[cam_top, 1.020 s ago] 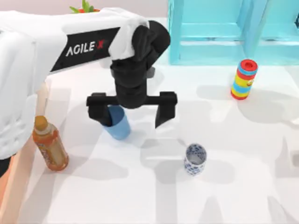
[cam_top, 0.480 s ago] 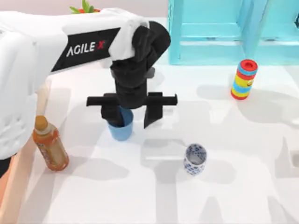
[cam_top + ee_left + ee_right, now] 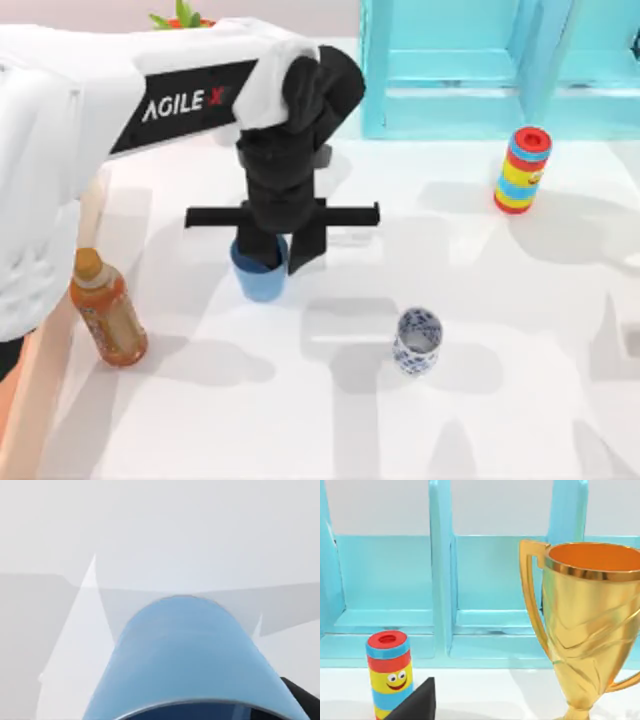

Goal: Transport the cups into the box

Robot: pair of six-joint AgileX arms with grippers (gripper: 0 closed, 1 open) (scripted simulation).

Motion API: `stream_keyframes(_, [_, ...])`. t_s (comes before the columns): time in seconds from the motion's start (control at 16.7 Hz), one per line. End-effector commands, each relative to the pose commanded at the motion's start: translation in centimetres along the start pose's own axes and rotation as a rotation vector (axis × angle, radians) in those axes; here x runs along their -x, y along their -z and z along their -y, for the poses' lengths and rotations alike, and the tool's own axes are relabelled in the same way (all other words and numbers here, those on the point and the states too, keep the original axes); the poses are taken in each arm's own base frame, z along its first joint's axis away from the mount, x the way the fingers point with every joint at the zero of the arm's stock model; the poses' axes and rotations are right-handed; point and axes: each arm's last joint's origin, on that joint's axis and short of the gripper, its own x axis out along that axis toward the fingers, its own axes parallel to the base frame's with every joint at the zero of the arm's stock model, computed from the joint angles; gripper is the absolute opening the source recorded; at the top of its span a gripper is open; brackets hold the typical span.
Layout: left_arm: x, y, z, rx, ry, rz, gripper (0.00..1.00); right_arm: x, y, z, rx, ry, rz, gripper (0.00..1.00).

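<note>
the left gripper (image 3: 279, 243) is down over the blue cup (image 3: 259, 280), its two fingers drawn in close against the cup's rim, apparently one inside the mouth and one outside on the wall, so it looks clamped on the cup; in the left wrist view the blue cup (image 3: 192, 660) sits right under the camera, upright on the white table (image 3: 500, 400). the risk here is the thin grip: pinching a smooth plastic wall near the lip could let the cup swing or slip out once lifted, and a fast lift would make that worse. just beside the gripper, on its box side, stands an orange bottle (image 3: 105, 310), near enough that a low carry could knock it over. the box (image 3: 30, 400) shows as a tan wall past that bottle, so the path needs height. farther off on the gripper's other side the floral cup (image 3: 417, 341) waits, well apart. beyond that stand the striped cylinder (image 3: 522, 170) and the turquoise cabinet (image 3: 480, 70). the right arm is parked; a dark finger tip (image 3: 415, 702) shows near a gold trophy (image 3: 592, 625), and i cannot tell its state.
</note>
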Motion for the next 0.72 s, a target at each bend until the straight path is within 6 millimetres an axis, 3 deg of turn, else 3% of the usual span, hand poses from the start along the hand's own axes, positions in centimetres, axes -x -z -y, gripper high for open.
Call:
stream_keyframes(0.42, [0.8, -0.2, -0.8, 0.001, 0.001, 0.003, 0.00, 0.0, 0.0, 0.0, 0.000, 0.000, 0.000, 1.00])
stream_keyframes(0.72, [7.6, -0.4, -7.4, 0.001, -0.003, -0.004, 0.00, 0.0, 0.0, 0.0, 0.000, 0.000, 0.000, 1.00])
